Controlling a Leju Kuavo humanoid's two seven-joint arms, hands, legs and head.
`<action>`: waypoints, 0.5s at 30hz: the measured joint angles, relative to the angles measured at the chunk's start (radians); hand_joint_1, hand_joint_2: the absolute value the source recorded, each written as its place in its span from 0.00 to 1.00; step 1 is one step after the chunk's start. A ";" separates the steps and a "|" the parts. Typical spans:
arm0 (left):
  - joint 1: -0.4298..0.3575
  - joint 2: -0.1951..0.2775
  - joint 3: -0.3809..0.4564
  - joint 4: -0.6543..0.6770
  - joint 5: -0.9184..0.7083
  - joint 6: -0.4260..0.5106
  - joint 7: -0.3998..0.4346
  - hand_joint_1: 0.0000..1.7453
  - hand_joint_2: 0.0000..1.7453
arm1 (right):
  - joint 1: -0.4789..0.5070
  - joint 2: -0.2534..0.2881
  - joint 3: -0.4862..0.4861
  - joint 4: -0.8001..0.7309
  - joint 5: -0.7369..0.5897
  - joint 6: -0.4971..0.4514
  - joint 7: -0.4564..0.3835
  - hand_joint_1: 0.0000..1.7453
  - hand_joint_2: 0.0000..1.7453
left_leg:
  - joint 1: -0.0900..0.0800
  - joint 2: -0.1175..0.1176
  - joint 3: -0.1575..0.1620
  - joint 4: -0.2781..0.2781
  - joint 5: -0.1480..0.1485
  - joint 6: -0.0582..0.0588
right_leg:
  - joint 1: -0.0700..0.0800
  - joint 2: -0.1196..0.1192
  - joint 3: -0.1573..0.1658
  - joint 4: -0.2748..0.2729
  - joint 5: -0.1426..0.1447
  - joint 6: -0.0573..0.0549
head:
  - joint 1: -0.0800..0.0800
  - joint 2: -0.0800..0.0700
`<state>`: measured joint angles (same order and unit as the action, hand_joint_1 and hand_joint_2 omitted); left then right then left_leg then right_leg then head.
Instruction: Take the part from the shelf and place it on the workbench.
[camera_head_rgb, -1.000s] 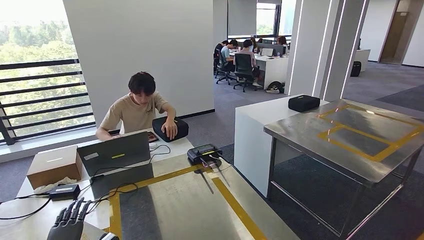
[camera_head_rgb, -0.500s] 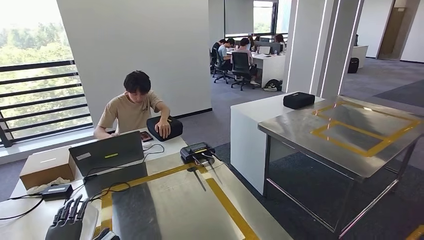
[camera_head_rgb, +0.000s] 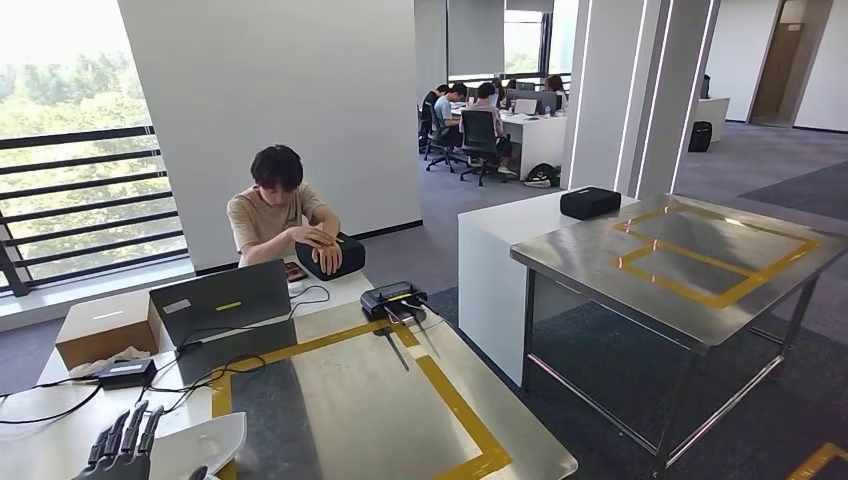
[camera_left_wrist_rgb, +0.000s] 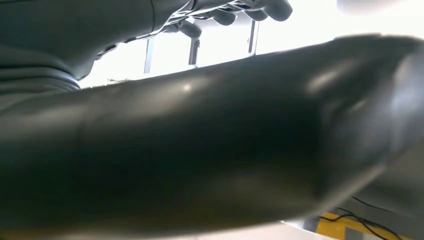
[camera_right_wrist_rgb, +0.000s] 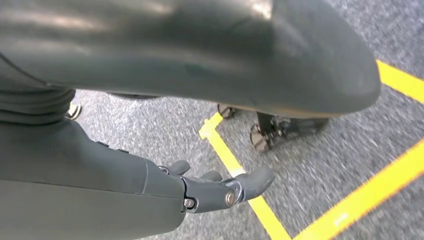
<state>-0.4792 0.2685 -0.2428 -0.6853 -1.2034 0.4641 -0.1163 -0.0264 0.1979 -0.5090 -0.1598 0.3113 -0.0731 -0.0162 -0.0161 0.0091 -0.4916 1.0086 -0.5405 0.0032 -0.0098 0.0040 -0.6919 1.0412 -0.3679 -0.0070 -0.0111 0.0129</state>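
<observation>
At bottom left, left hand (camera_head_rgb: 122, 452) spread beside white part (camera_head_rgb: 205, 441), right hand (camera_right_wrist_rgb: 220, 187) loosely spread, empty

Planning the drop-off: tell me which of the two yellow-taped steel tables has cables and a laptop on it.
The near steel table in front of the robot; a laptop and black cables lie on its far end. The other steel table, to the right, carries only yellow tape.

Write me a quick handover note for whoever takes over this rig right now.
Left hand: raised at the near table corner, fingers spread. A white rounded piece is beside it; I can't tell whether it is held.
Right hand: hangs over the grey floor, holding nothing.
Steel workbench with yellow tape is straight ahead, with no part inside the tape.
Left to do: set the part on the workbench.
</observation>
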 joint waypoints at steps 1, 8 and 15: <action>0.007 -0.002 0.002 -0.007 -0.001 0.001 0.002 0.00 0.00 | 0.001 0.000 0.000 0.000 0.000 0.001 -0.001 0.00 0.00 | 0.002 0.000 -0.006 -0.005 0.012 0.005 | 0.000 0.000 -0.004 0.004 -0.009 0.007 | 0.000 0.000; 0.058 -0.011 0.019 -0.043 -0.009 -0.025 0.016 0.00 0.00 | 0.003 -0.004 -0.002 0.000 0.000 0.003 -0.006 0.00 0.00 | 0.013 0.003 -0.097 0.001 0.091 0.013 | -0.002 0.000 -0.032 0.260 -0.194 0.037 | 0.006 0.000; 0.067 -0.011 0.034 -0.059 -0.011 -0.031 0.019 0.00 0.00 | 0.001 -0.005 -0.002 0.000 0.001 0.003 -0.010 0.00 0.00 | 0.015 0.003 -0.148 0.032 0.129 -0.026 | 0.002 0.003 0.141 0.013 -0.158 -0.008 | 0.005 0.000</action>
<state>-0.4123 0.2573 -0.2086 -0.7438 -1.2144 0.4326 -0.0974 -0.0253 0.1931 -0.5112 -0.1598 0.3122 -0.0698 -0.0264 -0.0015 0.0120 -0.6401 1.0402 -0.4120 -0.0227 -0.0075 0.0072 -0.5506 1.0547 -0.5261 -0.0149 -0.0063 0.0130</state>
